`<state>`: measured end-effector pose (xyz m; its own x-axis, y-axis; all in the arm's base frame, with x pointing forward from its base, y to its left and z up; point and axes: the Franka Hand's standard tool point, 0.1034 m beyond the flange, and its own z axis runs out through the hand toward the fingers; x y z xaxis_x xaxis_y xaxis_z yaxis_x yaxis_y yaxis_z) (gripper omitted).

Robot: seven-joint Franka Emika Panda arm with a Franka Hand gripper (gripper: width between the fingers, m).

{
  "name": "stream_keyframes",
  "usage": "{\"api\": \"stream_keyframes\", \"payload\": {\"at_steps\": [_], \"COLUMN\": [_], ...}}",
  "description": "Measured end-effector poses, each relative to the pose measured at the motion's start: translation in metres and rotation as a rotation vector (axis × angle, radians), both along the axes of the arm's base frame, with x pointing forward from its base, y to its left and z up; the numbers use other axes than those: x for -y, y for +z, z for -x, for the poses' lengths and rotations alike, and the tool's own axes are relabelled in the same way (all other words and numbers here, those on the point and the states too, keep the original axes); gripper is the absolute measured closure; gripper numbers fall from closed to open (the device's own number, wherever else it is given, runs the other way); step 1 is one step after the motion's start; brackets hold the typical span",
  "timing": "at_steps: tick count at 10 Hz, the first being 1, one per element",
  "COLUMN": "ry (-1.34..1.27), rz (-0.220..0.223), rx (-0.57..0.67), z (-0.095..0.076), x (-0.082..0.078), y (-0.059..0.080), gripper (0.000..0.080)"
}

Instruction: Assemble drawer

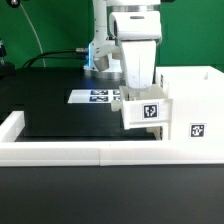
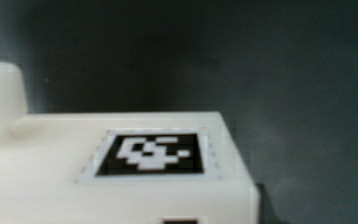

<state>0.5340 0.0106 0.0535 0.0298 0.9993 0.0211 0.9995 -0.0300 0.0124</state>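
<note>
Small white tray under the claw, beside the tall casing

In the exterior view the white two-finger gripper (image 1: 140, 92) stands directly above a small white plastic open-top tray (image 1: 146, 112) with a square black-and-white tag on its front; whether the fingers clamp its wall cannot be told. The tray sits against the tall white boxy casing (image 1: 192, 112) on the exterior view's right, over the black table (image 1: 60, 115). The flat white marker board (image 1: 97, 96) lies behind. A long low white border wall (image 1: 70, 152) runs in front. The wrist view shows a tagged white face close up.
</note>
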Motion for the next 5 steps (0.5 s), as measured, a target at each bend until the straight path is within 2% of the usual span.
{"api": "stream_keyframes", "payload": {"at_steps": [5], "ry": [-0.024], "rz": [0.0], "rx": [0.001], "z": [-0.0004], "x": [-0.002], "y": [0.0005], "gripper": [0.0756]}}
